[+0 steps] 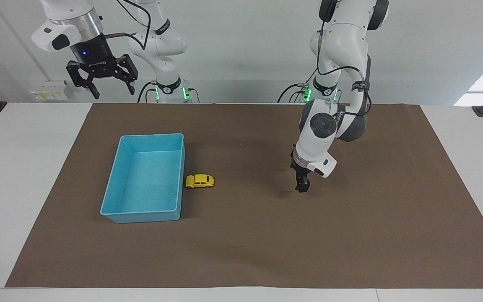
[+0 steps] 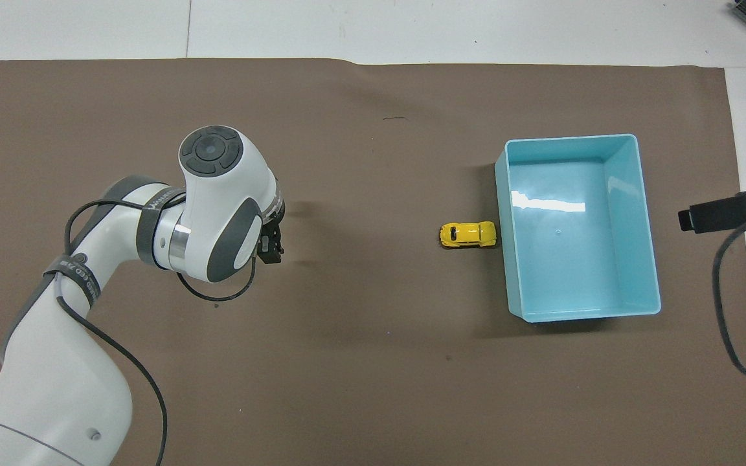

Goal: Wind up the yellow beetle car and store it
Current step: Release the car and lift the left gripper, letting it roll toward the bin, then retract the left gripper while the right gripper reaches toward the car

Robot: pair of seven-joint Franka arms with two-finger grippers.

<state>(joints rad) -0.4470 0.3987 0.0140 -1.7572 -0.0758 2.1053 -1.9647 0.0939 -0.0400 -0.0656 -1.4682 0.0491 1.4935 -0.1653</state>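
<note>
The yellow beetle car (image 1: pixel 199 181) sits on its wheels on the brown mat (image 1: pixel 350 235), its nose right up against the outer long wall of the blue bin (image 1: pixel 118 181), on the bin's side toward the left arm's end of the table. Whether car and wall actually touch cannot be told. The car is outside the bin, about midway between the mat's edge nearest the robots and its edge farthest from them.

The left gripper (image 1: pixel 302 187) points down just above bare mat, well apart from the car, toward the left arm's end. It is seen edge-on, so the gap between its fingers is not plain to the eye, but its jaws are spread as wide as they go and hold nothing; nothing touches them.

The right gripper (image 1: pixel 111 90) hangs high about midway between the table's edge nearest the robots and its edge farthest from them, at the right arm's end, up above the bin's corner region. Its two fingers stand clearly apart, jaws spread and empty, touching nothing; this arm waits
</note>
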